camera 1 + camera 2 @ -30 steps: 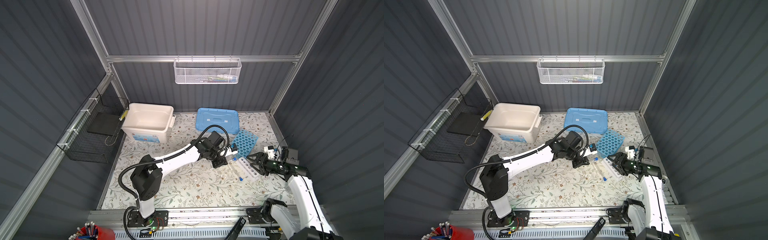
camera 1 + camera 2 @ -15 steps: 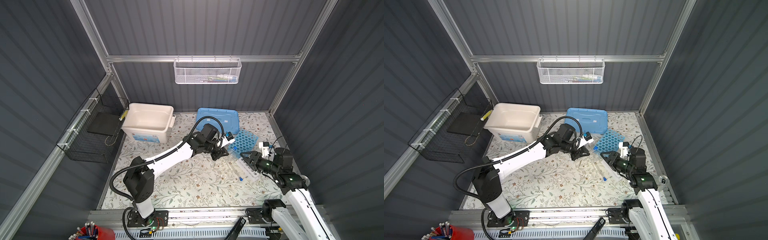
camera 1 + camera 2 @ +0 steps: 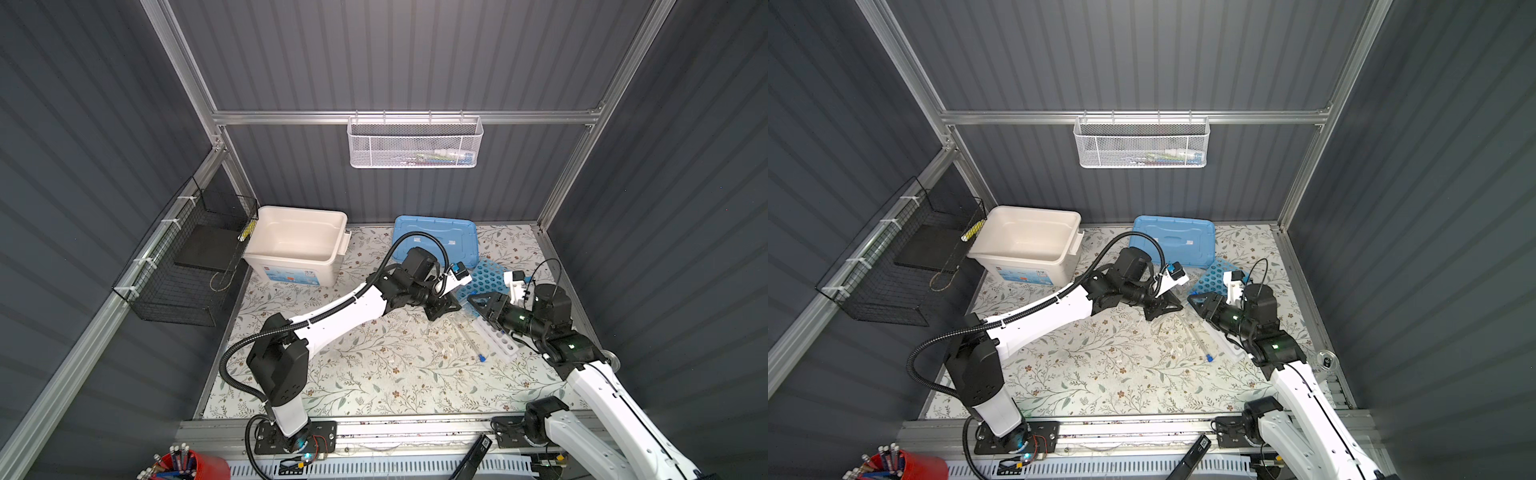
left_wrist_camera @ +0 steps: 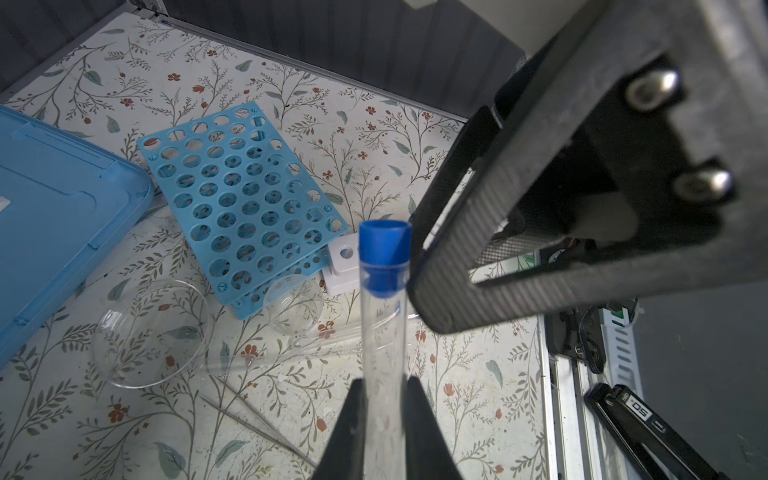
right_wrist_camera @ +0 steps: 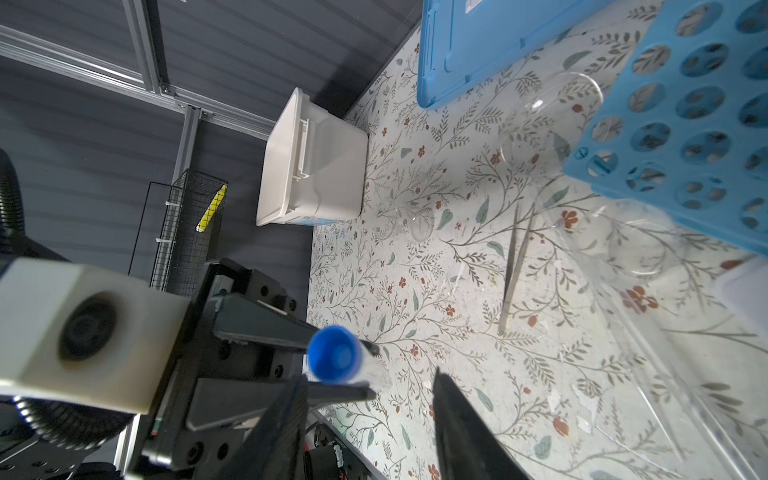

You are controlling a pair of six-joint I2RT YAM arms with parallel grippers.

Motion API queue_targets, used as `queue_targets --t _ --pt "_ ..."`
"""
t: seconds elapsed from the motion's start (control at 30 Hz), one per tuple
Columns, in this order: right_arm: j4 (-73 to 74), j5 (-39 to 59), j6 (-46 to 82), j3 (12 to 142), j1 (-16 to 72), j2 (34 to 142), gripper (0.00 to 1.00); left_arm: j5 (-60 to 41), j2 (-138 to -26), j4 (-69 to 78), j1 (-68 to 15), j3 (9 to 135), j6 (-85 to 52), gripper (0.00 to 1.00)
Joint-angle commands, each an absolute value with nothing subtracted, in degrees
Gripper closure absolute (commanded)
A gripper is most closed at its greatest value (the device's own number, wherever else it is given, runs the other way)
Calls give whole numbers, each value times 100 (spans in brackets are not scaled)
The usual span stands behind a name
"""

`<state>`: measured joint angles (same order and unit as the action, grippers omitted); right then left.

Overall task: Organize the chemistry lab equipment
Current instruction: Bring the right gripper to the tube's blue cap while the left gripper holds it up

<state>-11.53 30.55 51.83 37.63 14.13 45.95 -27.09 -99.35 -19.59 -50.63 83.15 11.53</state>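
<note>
Blue-capped and clear, the long tube (image 4: 382, 332) is pinched between the two black fingers (image 4: 353, 428) of the left gripper (image 4: 384, 382). The fingers hold it by its clear part, and the blue cap end sticks out past them. The tube is up in the air over the right side of the flowery worktop (image 3: 374, 374).

The right gripper (image 5: 368, 380) reaches in from the right and points at the cap end of the tube. Its fingers (image 5: 457, 415) are spread apart with a gap between them, and they hold nothing. The cap sits just past their tips. I cannot tell if a finger touches it.

Under the held tube, two round glass dishes (image 4: 153, 332) sit on the worktop, one big and one small. The small one is just beside the blue rack (image 4: 245, 199), which has many round holes. That rack lies at the far right, next to the blue lid (image 3: 436, 241). The small white rack (image 3: 498, 338) lies on the near side of the blue rack. A second tube (image 3: 469, 340) lies flat on the worktop just left of the white rack. Two thin rods (image 5: 515, 266) lie close together by the dishes. The white bin (image 3: 297, 245) stands at the far left.
</note>
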Motion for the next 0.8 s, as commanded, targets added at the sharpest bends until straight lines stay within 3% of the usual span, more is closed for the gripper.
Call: queue_targets --t 0.0,0.77 --pt "-1009 2812 5030 4031 1531 4739 50 -2795 -9843 -1899 -5070 8203 1072 86" --pt "-777 2235 5037 4109 1999 5378 60 -2804 -9765 -1720 -5070 8156 934 85"
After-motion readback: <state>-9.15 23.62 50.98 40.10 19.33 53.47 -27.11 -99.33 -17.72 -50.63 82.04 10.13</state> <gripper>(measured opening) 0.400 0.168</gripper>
